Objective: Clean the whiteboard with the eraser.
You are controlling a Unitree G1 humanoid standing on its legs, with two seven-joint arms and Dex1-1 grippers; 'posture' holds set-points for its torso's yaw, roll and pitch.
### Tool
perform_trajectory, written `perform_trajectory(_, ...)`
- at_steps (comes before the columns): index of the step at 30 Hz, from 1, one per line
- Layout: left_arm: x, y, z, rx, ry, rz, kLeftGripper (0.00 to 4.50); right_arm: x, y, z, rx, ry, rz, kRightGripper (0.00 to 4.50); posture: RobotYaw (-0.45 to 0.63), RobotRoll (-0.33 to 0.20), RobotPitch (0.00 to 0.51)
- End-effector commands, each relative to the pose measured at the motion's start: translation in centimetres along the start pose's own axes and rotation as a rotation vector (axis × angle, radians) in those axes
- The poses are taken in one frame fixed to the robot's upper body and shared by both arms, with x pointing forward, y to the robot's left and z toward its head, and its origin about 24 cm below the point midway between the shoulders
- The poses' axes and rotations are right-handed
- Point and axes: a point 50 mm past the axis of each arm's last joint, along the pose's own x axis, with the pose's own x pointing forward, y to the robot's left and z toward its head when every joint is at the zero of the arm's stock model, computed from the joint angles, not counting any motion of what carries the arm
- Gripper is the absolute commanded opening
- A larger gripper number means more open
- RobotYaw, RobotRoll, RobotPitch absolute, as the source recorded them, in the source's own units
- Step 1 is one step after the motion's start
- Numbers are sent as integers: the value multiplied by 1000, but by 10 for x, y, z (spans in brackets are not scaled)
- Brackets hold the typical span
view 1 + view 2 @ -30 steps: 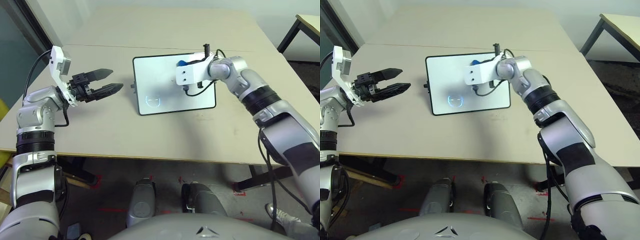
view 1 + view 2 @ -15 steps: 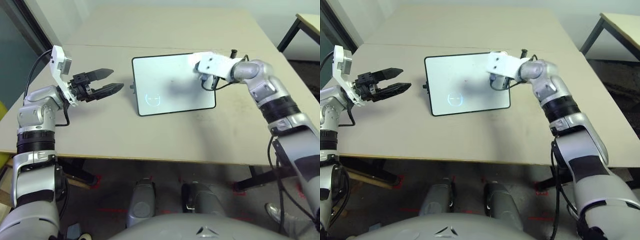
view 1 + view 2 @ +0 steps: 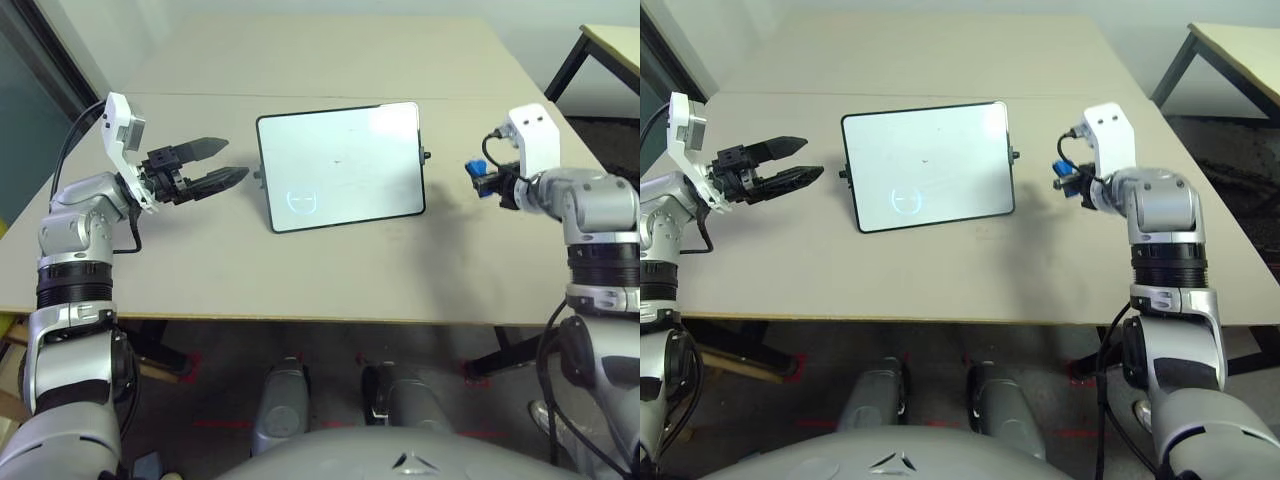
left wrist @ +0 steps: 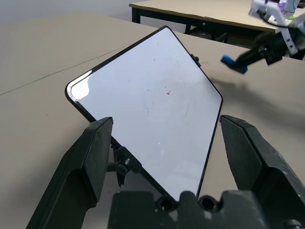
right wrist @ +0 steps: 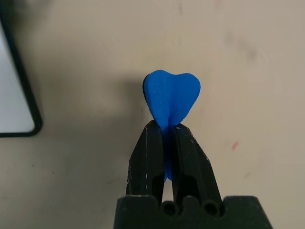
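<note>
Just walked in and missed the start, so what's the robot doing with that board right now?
It's cleaning a whiteboard propped up at a tilt on the table. The right hand is shut on the blue eraser, held above the table beside the board's right edge, not touching the board. The left hand hovers open off the board's left side. The board looks nearly clean, with only faint specks.

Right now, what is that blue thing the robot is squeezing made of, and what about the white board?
The eraser looks like soft foam or rubber: the shut right gripper pinches it so hard that it bulges into a heart shape. The whiteboard looks like smooth, glossy plastic or coated sheet, since light glares off it, with a thin dark frame, probably plastic.
</note>
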Motion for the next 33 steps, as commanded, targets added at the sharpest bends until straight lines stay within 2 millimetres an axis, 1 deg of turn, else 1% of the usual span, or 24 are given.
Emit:
perform_trajectory(1, 1, 0, 1, 10, 10, -2, 4500, 5, 2, -5, 95, 46, 0, 0, 273, 0, 67)
perform_trajectory(5, -1, 0, 1, 10, 12, 2, 4500, 10, 7, -5, 155, 54, 0, 0, 277, 0, 66)
perform_trajectory(9, -2, 0, 0, 9, 13, 6, 4500, 7, 10, -1, 170, 49, 21, 1363, 278, 0, 65)
perform_trajectory(11, -4, 0, 0, 10, 14, 11, 4500, 0, 7, 5, 166, 30, 19, 2167, 278, 0, 65)
perform_trajectory(13, -6, 1, 1, 11, 15, 18, 4500, -8, 3, 11, 162, 19, 19, 2877, 278, 0, 65)
perform_trajectory(15, -9, 2, 3, 17, 16, 33, 4500, -15, 0, 15, 149, 13, 31, 3713, 272, 0, 62)
perform_trajectory(16, -11, 4, 4, 23, 13, 46, 4500, -18, -2, 16, 132, 4, 38, 4038, 272, 0, 62)
perform_trajectory(17, -12, 5, 5, 30, 9, 59, 4500, -20, -3, 17, 119, -9, 43, 4455, 272, 0, 62)
perform_trajectory(19, -18, 11, 9, 38, -7, 119, 4500, -22, -14, 22, 88, -116, 18, 4455, 262, 0, 59)
perform_trajectory(21, -24, 17, 11, 41, -17, 187, 4500, -23, -25, 26, 28, -273, -8, 4455, 252, 0, 56)
perform_trajectory(22, -28, 21, 12, 53, -24, 240, 4500, -22, -28, 26, -14, -345, 5, 4455, 252, 0, 56)
perform_trajectory(23, -31, 26, 11, 64, -28, 302, 4500, -21, -29, 23, -41, -384, 20, 4455, 252, 0, 56)
perform_trajectory(26, -47, 47, 6, 91, -38, 605, 4500, -15, -40, 15, -33, -457, -47, 4455, 258, 0, 52)
perform_trajectory(28, -56, 57, -2, 74, -46, 784, 4500, -12, -44, 14, -69, -558, -101, 4455, 258, 0, 52)
perform_trajectory(30, -62, 61, -17, 61, -10, 905, 4500, -10, -49, 15, -96, -645, -220, 4455, 271, 0, 51)
perform_trajectory(32, -68, 64, -31, 59, 29, 1030, 4500, -6, -55, 12, -16, -717, -301, 4455, 279, 0, 53)
perform_trajectory(33, -70, 65, -37, 53, 33, 1081, 4500, -4, -57, 8, 17, -750, -313, 4455, 283, 0, 54)
